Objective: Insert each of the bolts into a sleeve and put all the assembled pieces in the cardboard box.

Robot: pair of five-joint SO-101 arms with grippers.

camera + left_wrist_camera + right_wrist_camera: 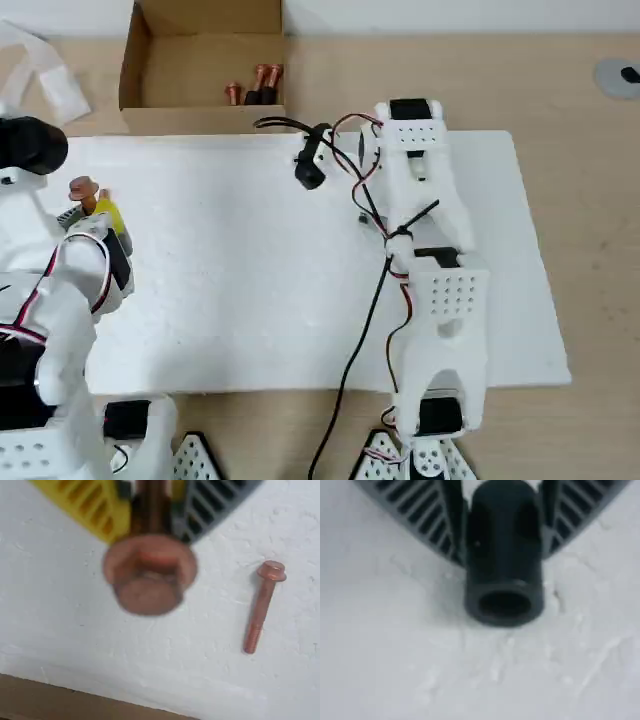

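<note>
Cardboard box stood open at the far edge of the tabletop, left of the middle, its near wall along the far edge of a white foam mat that covered most of the tabletop's middle. Three assembled pieces, copper heads on dark sleeves, lay together in the box's near right corner.

The right arm stretched from the near edge of the tabletop across the right half of the mat. Its tool was pinched on a black sleeve between two dark ribbed fingers, the sleeve's hollow end pointing away from the tool, close over the foam. From above, that sleeve hung near the mat's far edge, roughly midway along it.

The left arm stood over the mat's left edge. Its tool, with one yellow finger and one dark one, gripped a copper bolt by the shank, flanged head outermost. A second, loose bolt lay flat on the foam, apart from the held one and near an edge of the mat.
</note>
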